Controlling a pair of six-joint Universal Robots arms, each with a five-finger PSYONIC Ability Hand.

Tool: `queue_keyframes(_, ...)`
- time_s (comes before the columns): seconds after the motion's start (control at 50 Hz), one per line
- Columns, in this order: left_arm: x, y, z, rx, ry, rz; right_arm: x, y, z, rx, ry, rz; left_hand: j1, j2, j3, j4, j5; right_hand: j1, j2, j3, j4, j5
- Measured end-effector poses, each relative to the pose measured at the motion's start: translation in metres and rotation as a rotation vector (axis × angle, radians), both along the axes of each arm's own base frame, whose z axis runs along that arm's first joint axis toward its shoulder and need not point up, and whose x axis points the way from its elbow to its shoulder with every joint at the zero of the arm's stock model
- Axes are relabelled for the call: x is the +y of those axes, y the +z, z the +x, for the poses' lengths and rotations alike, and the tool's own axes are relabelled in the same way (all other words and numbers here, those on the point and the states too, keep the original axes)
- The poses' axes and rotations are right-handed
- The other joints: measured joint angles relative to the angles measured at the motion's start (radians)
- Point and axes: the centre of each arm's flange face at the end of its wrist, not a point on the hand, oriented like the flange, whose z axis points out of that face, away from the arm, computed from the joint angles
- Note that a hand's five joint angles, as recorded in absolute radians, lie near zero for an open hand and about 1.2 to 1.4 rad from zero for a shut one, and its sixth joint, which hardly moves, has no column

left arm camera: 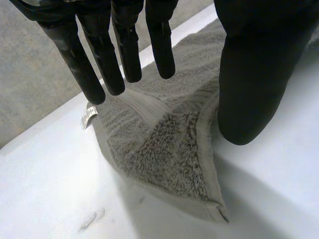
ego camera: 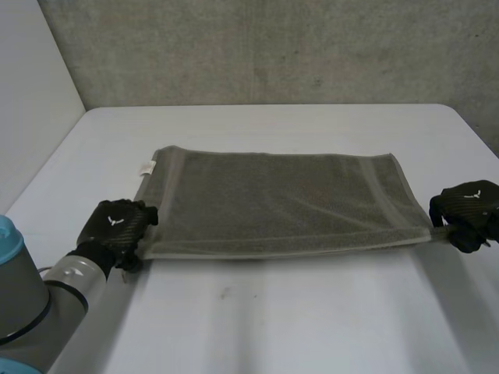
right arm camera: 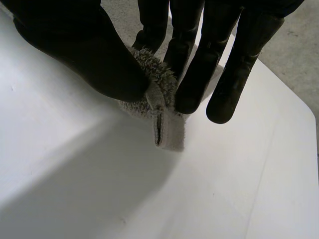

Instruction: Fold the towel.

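**Right wrist view: fingers pinch a towel corner**

Right wrist view shows the right hand point(right arm camera: 84, 55) with its fingers point(right arm camera: 194, 74) and thumb squeezed tight on one corner of the towel point(right arm camera: 167, 129). The corner pokes out just past the fingertips, over the white table point(right arm camera: 75, 174).

Over in the left wrist view, the left hand point(left arm camera: 254, 74) has its fingers point(left arm camera: 99, 64) straight and spread, with the tips over the towel. The thumb stands apart from them, its tip down at the towel's edge. This hand holds nothing. A towel corner lies flat on the table, out past the fingertips. A small white label point(left arm camera: 88, 115) sits on the towel's edge near the fingertips.

From the head view, the towel point(ego camera: 281, 202) lies flat in the middle of the frame. Its long side runs from left to right, so its short ends point at the two hands. One hand is at the towel's lower left corner, the other at its lower right corner, by the right edge of the frame.
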Motion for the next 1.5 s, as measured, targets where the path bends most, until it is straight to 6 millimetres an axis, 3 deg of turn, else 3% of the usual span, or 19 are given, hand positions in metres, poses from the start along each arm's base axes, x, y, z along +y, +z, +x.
queue_keyframes(0.14, 0.011, 0.004, 0.003, -0.001, 0.003, -0.011, -0.001, -0.002, -0.004, -0.001, -0.012, -0.001, 0.063, 0.067, 0.064, 0.062, 0.055, 0.0, 0.0, 0.0, 0.0, 0.0)
queue_keyframes(0.22, 0.014, 0.006, 0.004, 0.002, 0.005, -0.021, -0.001, -0.002, -0.005, -0.001, -0.015, 0.003, 0.264, 0.265, 0.262, 0.265, 0.254, 0.0, 0.0, 0.0, 0.0, 0.0)
queue_keyframes(0.26, 0.015, 0.006, 0.005, 0.005, 0.006, -0.032, -0.001, -0.003, -0.006, 0.001, -0.016, 0.006, 0.466, 0.469, 0.466, 0.458, 0.452, 0.0, 0.0, 0.0, 0.0, 0.0)
queue_keyframes(0.34, 0.011, 0.006, 0.006, 0.013, 0.015, -0.06, 0.001, -0.005, -0.006, 0.003, -0.012, 0.014, 0.612, 0.636, 0.631, 0.635, 0.618, 0.0, 0.0, 0.0, 0.0, 0.0)
queue_keyframes(0.48, 0.003, 0.004, 0.008, 0.021, 0.027, -0.09, 0.004, -0.009, -0.005, 0.003, -0.005, 0.03, 0.585, 0.575, 0.573, 0.575, 0.583, 0.0, 0.0, 0.0, 0.0, 0.0)
queue_keyframes(0.52, 0.001, 0.002, 0.009, 0.022, 0.029, -0.089, 0.006, -0.011, -0.004, 0.001, -0.001, 0.037, 0.445, 0.448, 0.446, 0.448, 0.457, 0.0, 0.0, 0.0, 0.0, 0.0)
queue_keyframes(0.6, 0.001, 0.0, 0.009, 0.021, 0.029, -0.084, 0.008, -0.012, -0.003, -0.006, 0.009, 0.045, 0.387, 0.389, 0.387, 0.389, 0.393, 0.0, 0.0, 0.0, 0.0, 0.0)
queue_keyframes(0.76, 0.01, -0.003, 0.01, 0.01, 0.024, -0.038, 0.007, -0.012, -0.002, -0.021, 0.026, 0.045, 0.63, 0.663, 0.658, 0.66, 0.64, 0.001, 0.0, 0.0, 0.0, 0.001)
queue_keyframes(0.96, 0.019, 0.011, 0.01, 0.019, 0.009, -0.06, 0.003, -0.002, -0.006, -0.019, 0.011, 0.016, 0.648, 0.693, 0.689, 0.692, 0.667, 0.001, 0.0, 0.0, 0.0, 0.001)
queue_keyframes(1.18, 0.028, 0.008, 0.009, 0.023, -0.036, -0.026, 0.007, -0.002, -0.008, -0.018, 0.006, 0.028, 0.646, 0.694, 0.69, 0.694, 0.67, 0.001, 0.0, 0.0, 0.0, 0.001)
queue_keyframes(1.26, 0.031, 0.018, 0.012, 0.016, -0.031, -0.037, 0.01, 0.006, -0.009, -0.005, 0.007, 0.024, 0.646, 0.695, 0.69, 0.694, 0.67, 0.002, 0.0, 0.0, 0.0, 0.001)
queue_keyframes(1.28, 0.034, 0.03, 0.015, 0.009, -0.026, -0.057, 0.013, 0.017, -0.012, 0.012, 0.005, 0.011, 0.646, 0.695, 0.69, 0.694, 0.67, 0.001, 0.0, 0.0, 0.0, 0.001)
queue_keyframes(1.42, 0.045, 0.065, 0.018, 0.005, -0.044, -0.098, 0.026, 0.05, -0.02, 0.086, 0.011, 0.001, 0.646, 0.695, 0.69, 0.694, 0.671, 0.001, 0.0, 0.0, 0.0, 0.001)
queue_keyframes(1.5, 0.048, 0.071, 0.016, 0.009, -0.065, -0.094, 0.031, 0.056, -0.021, 0.116, 0.027, 0.012, 0.646, 0.695, 0.691, 0.694, 0.675, 0.001, 0.0, 0.0, 0.0, 0.001)
